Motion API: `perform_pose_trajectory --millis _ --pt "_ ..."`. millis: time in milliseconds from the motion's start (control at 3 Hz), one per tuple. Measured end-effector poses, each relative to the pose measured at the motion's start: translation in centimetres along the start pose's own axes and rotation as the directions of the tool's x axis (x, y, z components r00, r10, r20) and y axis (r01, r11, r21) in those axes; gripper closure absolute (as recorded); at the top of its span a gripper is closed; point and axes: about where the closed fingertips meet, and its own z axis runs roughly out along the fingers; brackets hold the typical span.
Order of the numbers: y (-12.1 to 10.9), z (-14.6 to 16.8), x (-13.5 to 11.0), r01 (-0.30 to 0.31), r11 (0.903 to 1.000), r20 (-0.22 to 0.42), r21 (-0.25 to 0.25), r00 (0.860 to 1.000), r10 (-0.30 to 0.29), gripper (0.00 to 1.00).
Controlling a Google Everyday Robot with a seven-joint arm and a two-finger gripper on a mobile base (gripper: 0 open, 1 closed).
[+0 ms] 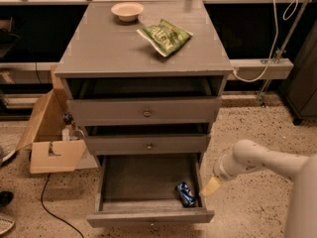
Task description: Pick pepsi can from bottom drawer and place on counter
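Just right of bottom drawer (143, 182): gripper (210, 186) hangs outside side wall, pepsi can (185, 194) inside it. Claw state, can't tell. Risk: bumps wall, knocks can away.

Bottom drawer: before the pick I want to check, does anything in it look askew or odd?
Yes: the pepsi can seems to lie on its side, slanted, in the front right corner of the bottom drawer, not upright. The gripper hangs just outside the drawer's right wall, beside the can.

The pepsi can (185, 194) is lying front-right in the bottom drawer (148, 216), the hand (210, 186) is hovering just right of it, outside the drawer.
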Motion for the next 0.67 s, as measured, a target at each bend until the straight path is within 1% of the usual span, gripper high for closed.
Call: perform_pose_trajectory --millis 333,667 --pt "-1.1 5.3 2.3 -0.014 0.9998 -0.056 0.017 0.998 0.015 0.00" --pt "-1.6 9.5 3.9 -0.039 0.9992 -0.040 0.010 0.998 0.040 0.00"
